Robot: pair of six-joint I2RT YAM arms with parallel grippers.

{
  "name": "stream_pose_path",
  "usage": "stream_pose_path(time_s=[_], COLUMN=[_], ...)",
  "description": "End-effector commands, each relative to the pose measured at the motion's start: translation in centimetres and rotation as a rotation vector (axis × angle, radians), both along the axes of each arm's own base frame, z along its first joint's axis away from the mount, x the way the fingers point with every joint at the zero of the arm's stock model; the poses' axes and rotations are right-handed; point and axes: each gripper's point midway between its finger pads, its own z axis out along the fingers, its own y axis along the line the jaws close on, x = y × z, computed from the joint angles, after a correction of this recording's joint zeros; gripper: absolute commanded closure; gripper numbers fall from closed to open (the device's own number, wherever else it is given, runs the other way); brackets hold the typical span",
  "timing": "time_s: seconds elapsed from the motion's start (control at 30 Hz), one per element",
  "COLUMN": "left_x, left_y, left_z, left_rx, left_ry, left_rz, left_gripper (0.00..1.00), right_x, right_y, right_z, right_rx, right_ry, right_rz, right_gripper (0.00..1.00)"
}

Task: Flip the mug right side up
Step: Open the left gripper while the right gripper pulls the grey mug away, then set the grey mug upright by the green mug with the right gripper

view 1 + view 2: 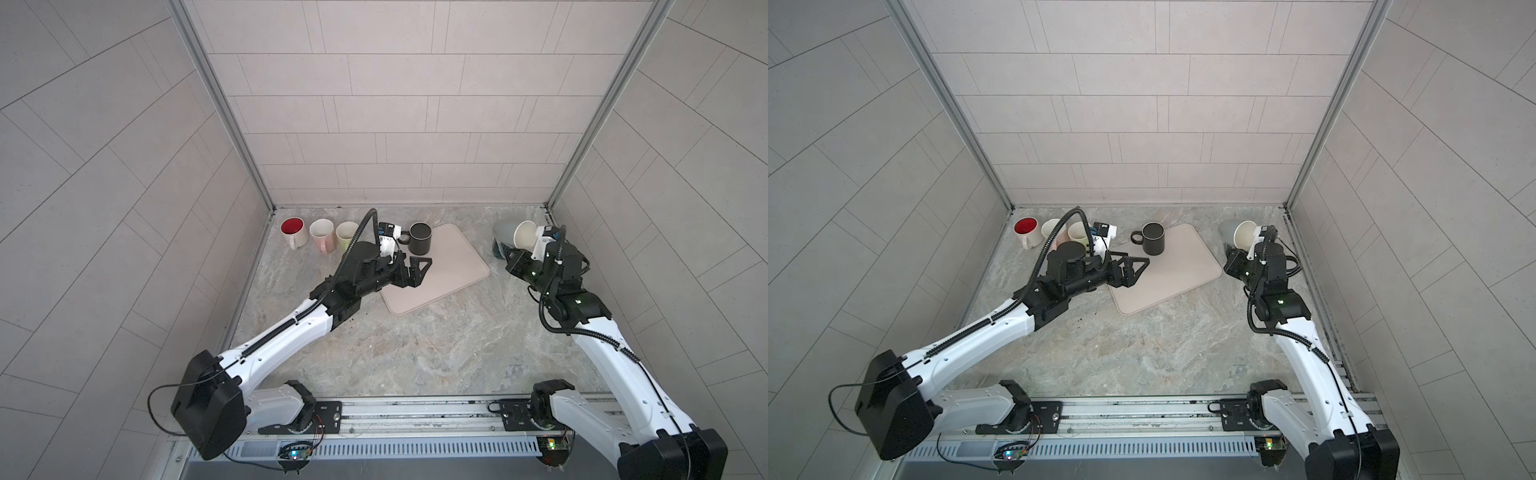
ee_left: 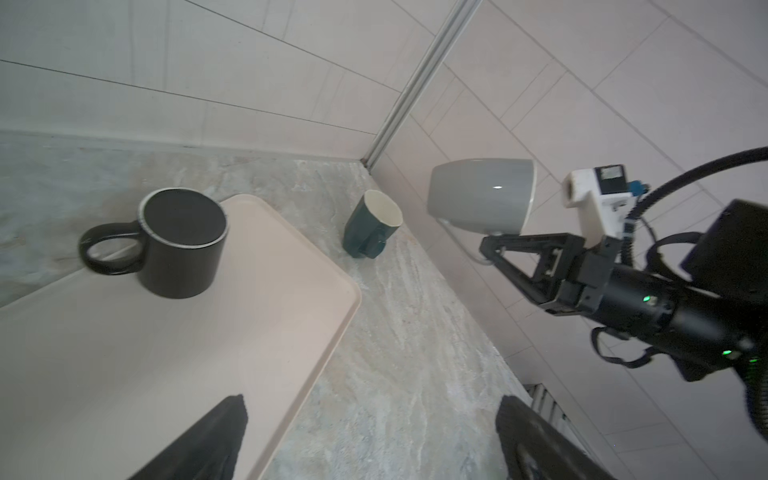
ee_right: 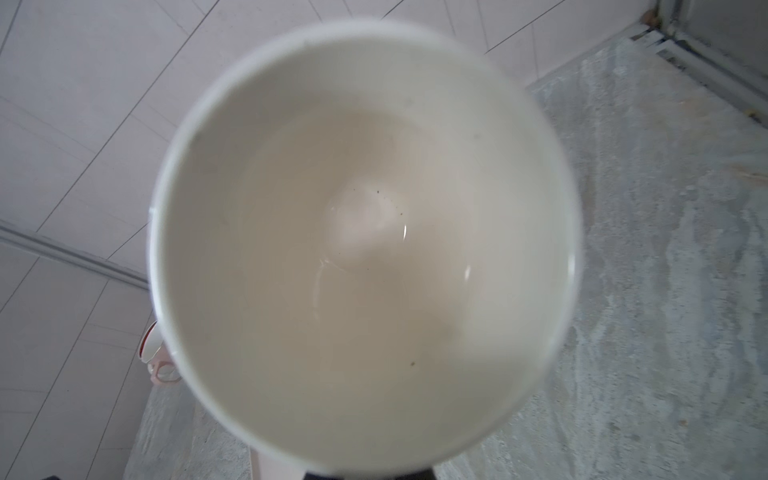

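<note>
Black and closed, the right gripper (image 2: 492, 245) is clamped at the handle side of the grey mug (image 2: 482, 195); the exact contact is hidden by the mug's body. The grey mug is held clear of the table (image 1: 415, 353) at the far right, tipped on its side (neither inverted nor upright). Its white mouth is turned toward the right wrist camera, whose view is almost filled by the pale inside. In both top views the mug is seen near the far right corner (image 1: 505, 232) (image 1: 1229, 230).

Beneath and just beside it, a dark green mug (image 2: 370, 228) is stood upright on the table.

The left gripper (image 1: 415, 270) is spread wide and nothing is held in it. It is poised over the near left part of a pale pink tray (image 1: 453, 274), and only its dark fingertips (image 2: 216, 436) are caught by the left wrist camera.

At the tray's far left corner a black mug (image 1: 419, 239) is stood upright, handle to the left. Further left, along the far wall, three mugs are lined up upright: one with a red inside (image 1: 294, 232), one pinkish (image 1: 322, 235), one pale green (image 1: 347, 235), the last partly covered by the left arm's cable.
</note>
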Motion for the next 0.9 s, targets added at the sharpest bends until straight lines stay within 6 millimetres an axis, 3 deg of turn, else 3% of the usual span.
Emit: stream_pose_path(time_s=[0.0,0.17,0.27,0.43,0.57,0.87], left_x=[0.8,1.1,1.5,2.1,2.0,1.7], left_y=[3.0,4.6,5.2,5.9,5.5,5.6], left_z=[-0.5,-3.2,-4.5,-6.0,-5.9,-5.4], left_rx=[0.101,0.149,0.176,0.225,0.211,0.186], left_ry=[-0.073,-0.075,-0.071,-0.054,-0.046,-0.049], left_rz=[0.132,0.206,0.245,0.291,0.273,0.271], left_gripper=[0.0,0.0,0.0,0.0,0.0,0.0], right_x=[0.3,0.4,1.3,3.1,5.5,8.4], right_y=[-3.1,-7.2,-8.8,-10.9,-11.3,-14.4], right_z=[1.8,-0.6,-2.4,-3.5,-3.9,-5.1], right_rx=[-0.064,-0.127,-0.121,-0.205,-0.214,-0.357], right_ry=[-0.016,0.113,0.177,0.236,0.286,0.399], right_rz=[-0.099,-0.231,-0.266,-0.32,-0.308,-0.38], right_gripper=[1.0,1.0,1.0,1.0,1.0,1.0])
